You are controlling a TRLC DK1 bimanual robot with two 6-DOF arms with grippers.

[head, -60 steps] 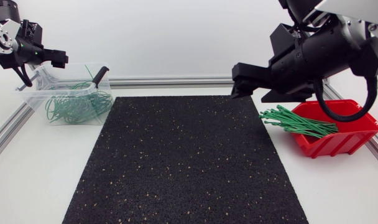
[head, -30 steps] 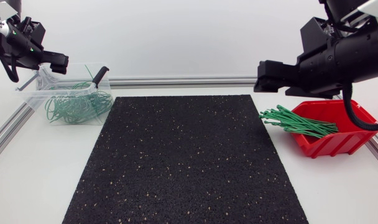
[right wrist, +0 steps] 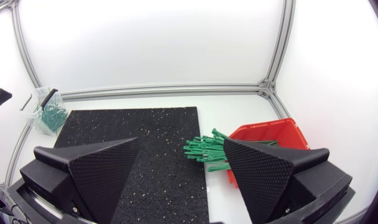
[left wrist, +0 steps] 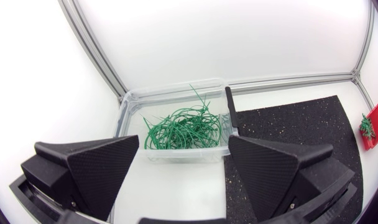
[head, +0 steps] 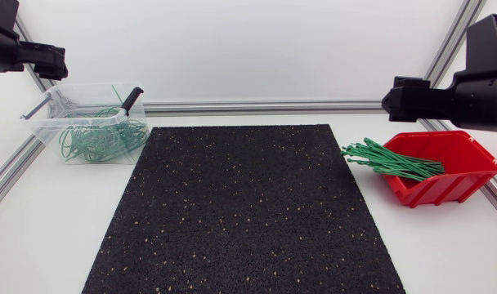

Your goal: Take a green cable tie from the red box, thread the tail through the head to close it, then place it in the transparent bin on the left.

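While my left gripper (left wrist: 184, 142) and right gripper (right wrist: 181, 143) hung open and empty, the green ties (head: 391, 159) lay bunched, so I might have grabbed several.

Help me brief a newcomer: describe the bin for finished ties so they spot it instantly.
From the black mat in the middle, look beside its far left corner. The transparent bin stands there; unlike the red box opposite, it is clear-walled and holds looped green ties.

- the left arm (head: 20, 53) has pulled back from over the transparent bin (head: 38, 124) toward the near left corner.
- the right arm (head: 457, 98) has withdrawn rightward off the mat's (head: 240, 212) far corner, to above the red box (head: 469, 178).
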